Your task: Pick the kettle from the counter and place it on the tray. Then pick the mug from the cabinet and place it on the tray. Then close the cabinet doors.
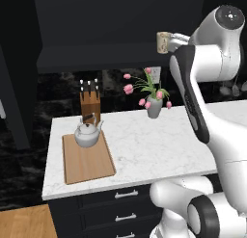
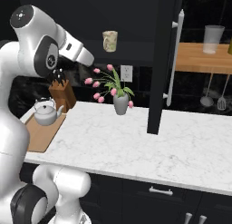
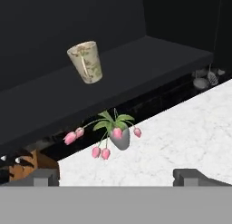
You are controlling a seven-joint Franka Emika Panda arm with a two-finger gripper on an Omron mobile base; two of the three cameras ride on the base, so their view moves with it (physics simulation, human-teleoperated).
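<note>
Currently I see the kettle sitting upright on the tray, toward its far end, just in front of the knife block. Tray lies flat at the left end of the worktop. Mug stands on the dark shelf inside the cabinet, above the grey vase of pink tulips; in the hand view it reads tilted, which is the camera's roll. From the right base view, one cabinet door hangs open edge-on, its silver bar handle facing right. Arm is raised toward the shelf. Fingers: both tips show at the bottom of the hand view, well apart, nothing between them, mug ahead and clear of them. Utensils hang on the wall at far right.
</note>
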